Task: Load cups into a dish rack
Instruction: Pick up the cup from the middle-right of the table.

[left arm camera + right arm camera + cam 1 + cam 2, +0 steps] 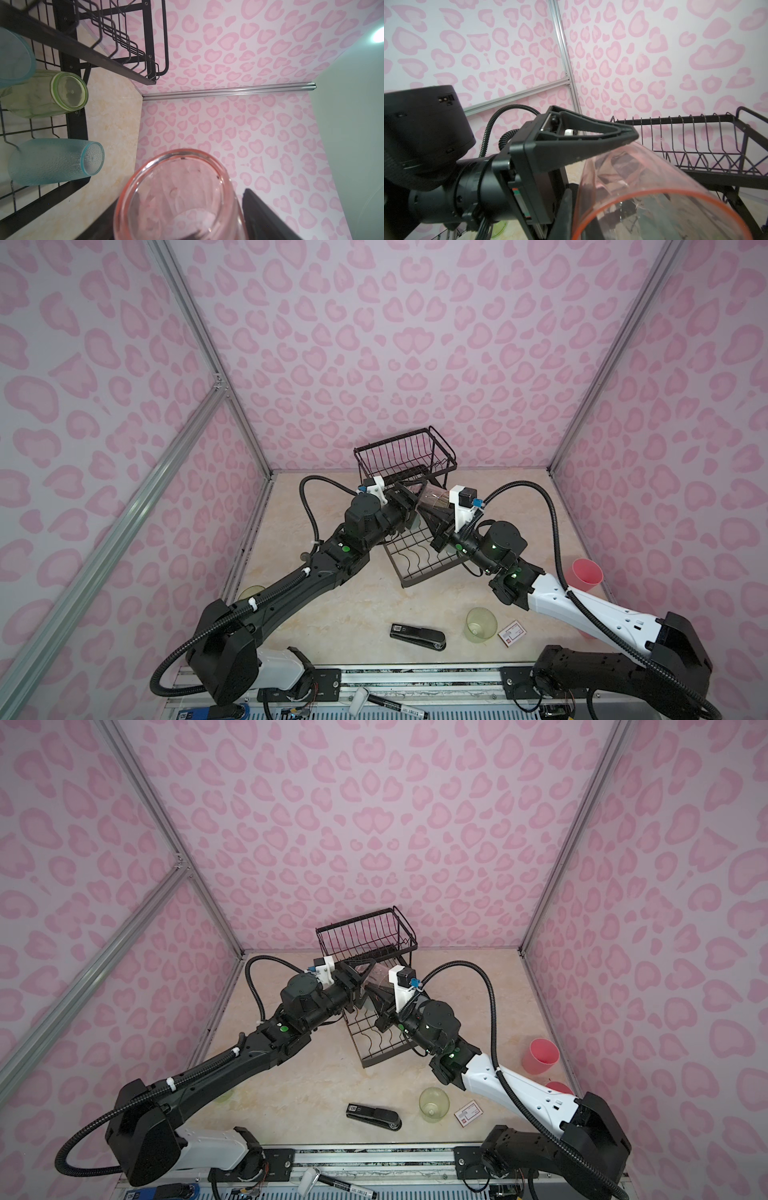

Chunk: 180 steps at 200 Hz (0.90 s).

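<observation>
With right jaws pinched shut on the pink cup (pixel 180 197) and left jaws wide around it, close left on it, then open right to let it go before lowering into the rack (pixel 76 128).

A black desk stapler (pixel 417 637) (pixel 374 1117) lay flat near the front edge of the beige marble-patterned tabletop (pixel 353 614). Well apart from it on the same surface lay a small red-and-white printed card (pixel 512 632) (pixel 468 1112), tilted askew. In front of the table, a black marker pen with white lettering (pixel 399 704) (pixel 353 1185) rested on the metal rail. Pale walls printed with pink heart-shaped spots (pixel 415 344) enclosed the space, joined at the corners by silver aluminium frame posts (pixel 199 335).
</observation>
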Each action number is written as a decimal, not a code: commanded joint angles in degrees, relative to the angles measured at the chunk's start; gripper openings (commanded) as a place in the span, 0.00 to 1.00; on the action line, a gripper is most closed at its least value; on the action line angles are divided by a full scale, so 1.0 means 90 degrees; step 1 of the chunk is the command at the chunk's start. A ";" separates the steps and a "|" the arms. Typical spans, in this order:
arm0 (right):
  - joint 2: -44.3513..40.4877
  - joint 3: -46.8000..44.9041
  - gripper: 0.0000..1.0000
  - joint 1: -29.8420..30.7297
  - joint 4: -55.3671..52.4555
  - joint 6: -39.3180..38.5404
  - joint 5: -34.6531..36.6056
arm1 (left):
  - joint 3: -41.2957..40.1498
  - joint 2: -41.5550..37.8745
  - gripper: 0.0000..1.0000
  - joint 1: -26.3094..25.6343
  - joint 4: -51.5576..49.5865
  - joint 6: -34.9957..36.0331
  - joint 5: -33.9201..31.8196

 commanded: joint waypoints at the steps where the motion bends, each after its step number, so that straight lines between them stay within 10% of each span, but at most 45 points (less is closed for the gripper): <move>1: 0.0013 0.0037 0.00 0.0006 0.0042 0.0110 -0.0396 | 0.0110 0.0050 0.82 -0.0006 0.0358 0.0146 0.0169; 89: 0.0052 -0.0033 0.00 -0.0101 0.0009 0.0278 -0.0380 | 0.0002 -0.0058 0.64 0.0008 0.0295 0.0541 -0.0118; 180: -0.0211 -0.0371 0.28 -0.0284 -0.0495 0.0514 -0.0051 | -0.0280 -0.0293 0.62 0.0205 -0.0018 0.1406 -0.0806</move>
